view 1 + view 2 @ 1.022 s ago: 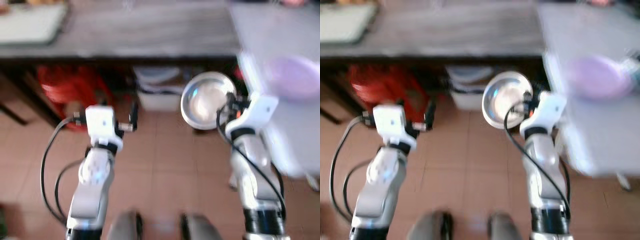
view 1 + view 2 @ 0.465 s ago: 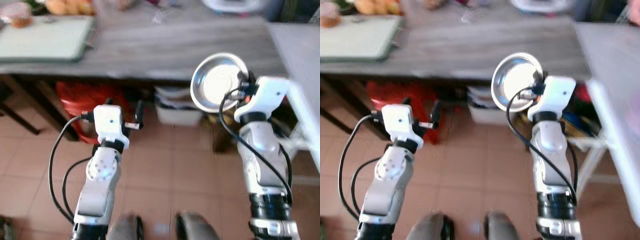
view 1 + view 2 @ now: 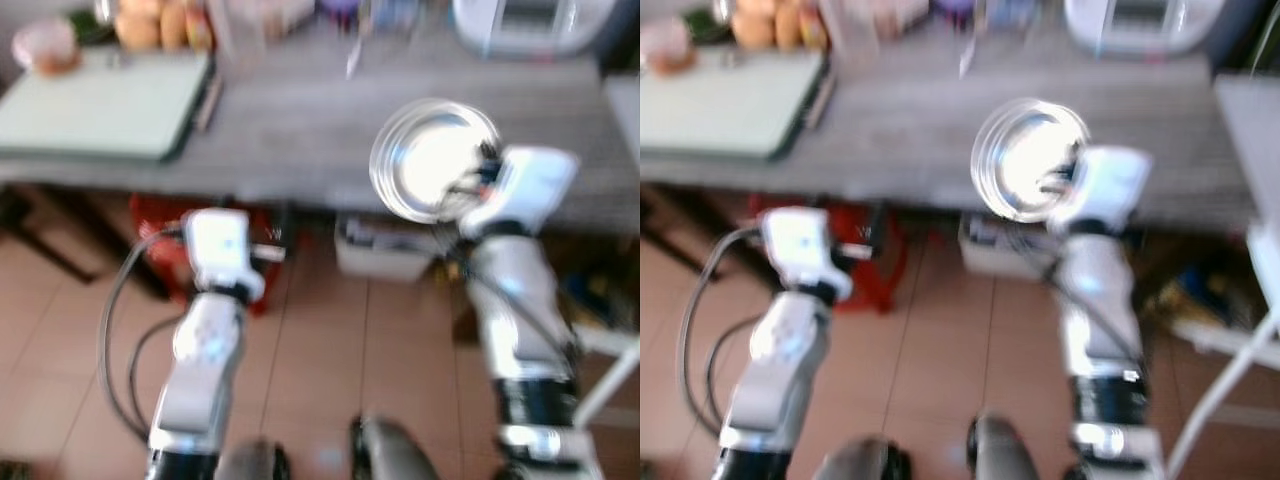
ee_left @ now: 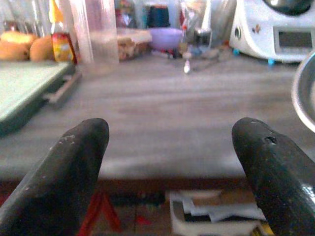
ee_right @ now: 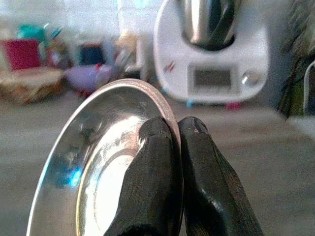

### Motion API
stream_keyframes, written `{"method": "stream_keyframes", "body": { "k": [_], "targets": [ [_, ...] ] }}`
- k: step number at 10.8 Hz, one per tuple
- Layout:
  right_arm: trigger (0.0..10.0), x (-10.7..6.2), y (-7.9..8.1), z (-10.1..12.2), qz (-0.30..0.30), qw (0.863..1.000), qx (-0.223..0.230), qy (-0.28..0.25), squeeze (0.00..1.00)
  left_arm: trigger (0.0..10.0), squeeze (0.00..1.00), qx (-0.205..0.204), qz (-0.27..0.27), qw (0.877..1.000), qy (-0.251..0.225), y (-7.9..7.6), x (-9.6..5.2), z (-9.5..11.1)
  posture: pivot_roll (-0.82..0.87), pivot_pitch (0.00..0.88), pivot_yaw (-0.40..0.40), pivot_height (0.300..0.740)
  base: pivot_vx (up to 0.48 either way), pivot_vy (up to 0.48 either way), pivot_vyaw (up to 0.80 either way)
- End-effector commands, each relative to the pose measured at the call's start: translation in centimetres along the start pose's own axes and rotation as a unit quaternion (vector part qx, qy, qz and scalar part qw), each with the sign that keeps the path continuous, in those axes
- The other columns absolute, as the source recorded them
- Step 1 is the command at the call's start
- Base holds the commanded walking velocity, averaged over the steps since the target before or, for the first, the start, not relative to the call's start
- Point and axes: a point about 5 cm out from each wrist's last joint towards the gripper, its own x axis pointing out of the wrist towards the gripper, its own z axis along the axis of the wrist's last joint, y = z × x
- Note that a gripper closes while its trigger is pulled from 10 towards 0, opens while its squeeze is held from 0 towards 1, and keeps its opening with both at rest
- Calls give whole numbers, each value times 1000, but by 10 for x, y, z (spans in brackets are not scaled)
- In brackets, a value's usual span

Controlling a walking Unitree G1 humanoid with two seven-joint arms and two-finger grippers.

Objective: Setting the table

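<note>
A long grey wooden table (image 3: 300, 130) carried a pale green tray (image 3: 100, 115) at its left end, some orange fruit (image 4: 22, 46) and a purple bowl (image 4: 166, 38) along the back, and a white kitchen machine (image 3: 525, 22) at the right.

The steel plate (image 3: 432, 160) was round, shiny and shallow, with a raised rim and a bright glare across its hollow. It was held up off the grey wooden table (image 3: 290, 130), tilted on edge with its hollow facing the camera, over the table's near edge and right of centre. The right gripper (image 5: 173, 142) pinched its rim, one black finger inside the hollow and one behind, pressed close together on the metal.
</note>
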Motion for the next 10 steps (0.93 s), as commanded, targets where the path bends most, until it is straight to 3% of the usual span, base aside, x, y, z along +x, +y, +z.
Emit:
{"method": "stream_keyframes", "body": {
  "k": [1,4,5,6,9,10],
  "targets": [
    [10000,1,8,0,6,1000,10,-1,0,10000,0,6,13,1000,-3,7,-2,2,10,159,37,740,480,0,0],
    [10000,8,2,-5,-20,999,44,22,0,10000,0,18,58,998,4,21,-5,6,35,174,47,740,0,0,0],
    [10000,8,-4,-3,-45,995,80,42,0,10000,0,25,98,995,17,38,-16,5,37,186,51,740,0,0,0],
    [10000,5,-8,-7,-60,992,97,58,0,10000,0,18,108,994,29,44,-21,2,35,189,42,740,0,0,0],
    [10000,-5,-9,-35,-86,968,168,163,0,10000,0,10,85,994,68,45,-29,-11,15,192,44,740,0,0,0],
    [10000,-6,-9,-38,-81,968,164,171,0,10000,0,10,84,994,71,46,-29,-12,12,192,46,740,0,0,0]
  ]
}}
